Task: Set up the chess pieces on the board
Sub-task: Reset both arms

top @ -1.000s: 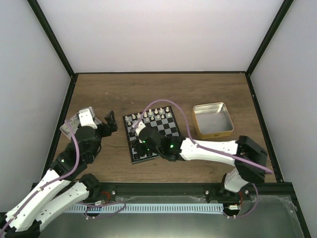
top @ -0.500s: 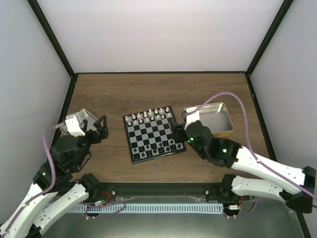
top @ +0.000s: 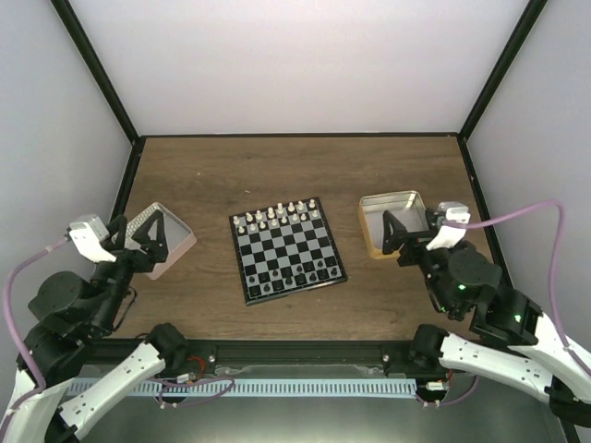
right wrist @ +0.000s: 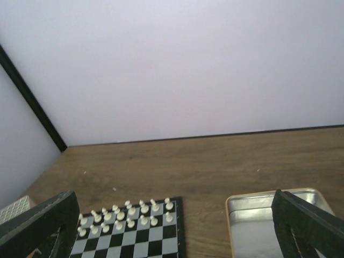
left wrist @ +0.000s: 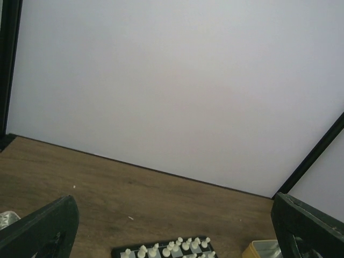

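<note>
Both wide and empty, left gripper (top: 138,237) and right gripper (top: 409,230) have withdrawn to nine and three o'clock of the board (top: 287,247); chess pieces (top: 292,274) look fully arranged.

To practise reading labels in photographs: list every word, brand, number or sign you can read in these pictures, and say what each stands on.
None can be read.
The chessboard has a plain black border with no legible letters or numbers.
The gold-rimmed tin and the silver tin show no label or brand.
</note>
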Controlling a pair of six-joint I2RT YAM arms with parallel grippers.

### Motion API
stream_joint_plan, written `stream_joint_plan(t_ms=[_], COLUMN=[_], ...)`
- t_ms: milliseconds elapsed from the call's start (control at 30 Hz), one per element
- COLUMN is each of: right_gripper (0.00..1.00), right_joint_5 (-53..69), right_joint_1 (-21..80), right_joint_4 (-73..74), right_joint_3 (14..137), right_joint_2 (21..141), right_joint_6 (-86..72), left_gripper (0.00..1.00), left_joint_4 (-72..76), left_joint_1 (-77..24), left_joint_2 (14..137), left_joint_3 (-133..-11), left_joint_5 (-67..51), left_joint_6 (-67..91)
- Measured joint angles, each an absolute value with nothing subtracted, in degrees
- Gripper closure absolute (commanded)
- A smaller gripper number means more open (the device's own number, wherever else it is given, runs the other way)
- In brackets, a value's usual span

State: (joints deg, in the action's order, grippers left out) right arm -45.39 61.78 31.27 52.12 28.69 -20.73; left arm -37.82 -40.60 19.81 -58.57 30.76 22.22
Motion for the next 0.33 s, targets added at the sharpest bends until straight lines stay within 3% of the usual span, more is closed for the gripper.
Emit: stream_joint_plan(t_ms=[333], right_gripper=[0.0], right_joint_5=[-50.61], right_joint_1=[61.69], right_joint_4=[34.92], right_joint_3=[54.3], right_joint_2=[24.53], right_joint_6=[-18.48], left_gripper=[0.0], left_joint_4=[-39.24], left_joint_1=[-40.6], left_joint_2=[17.76], left_joint_3=[-60.71], left_joint_5=[30.89], left_joint_6=[19.38])
